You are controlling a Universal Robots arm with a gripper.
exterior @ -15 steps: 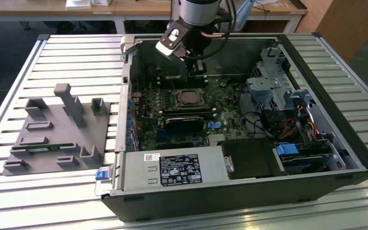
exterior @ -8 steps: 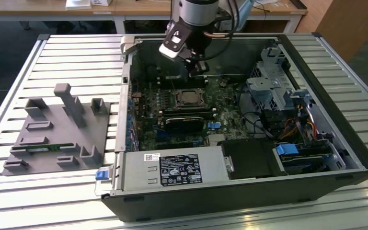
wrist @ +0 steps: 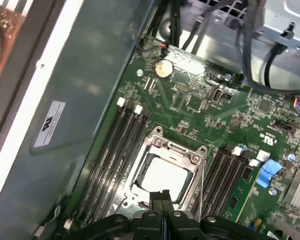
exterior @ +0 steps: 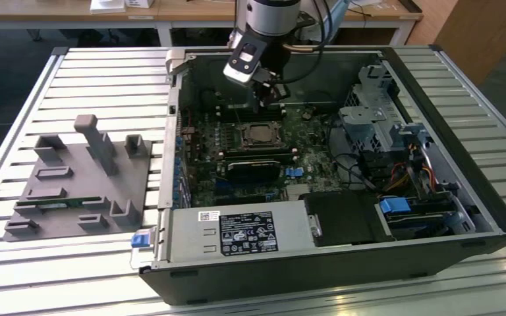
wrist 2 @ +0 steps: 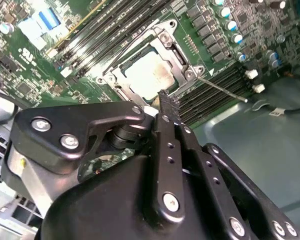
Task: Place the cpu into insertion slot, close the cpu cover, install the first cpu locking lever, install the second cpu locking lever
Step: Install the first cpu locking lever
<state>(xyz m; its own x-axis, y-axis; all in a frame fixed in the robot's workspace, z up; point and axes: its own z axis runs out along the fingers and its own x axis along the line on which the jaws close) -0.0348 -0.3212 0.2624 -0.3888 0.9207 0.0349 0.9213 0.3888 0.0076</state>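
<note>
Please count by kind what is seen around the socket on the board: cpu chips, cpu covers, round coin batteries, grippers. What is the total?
cpu: 1
cpu cover: 1
coin battery: 1
gripper: 1
Total: 4

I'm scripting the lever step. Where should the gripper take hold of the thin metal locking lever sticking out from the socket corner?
Probably near its free tip: the locking lever is a thin bare rod jutting out past the cpu cover over the memory slots. Come from above, closing across the rod crosswise.
</note>
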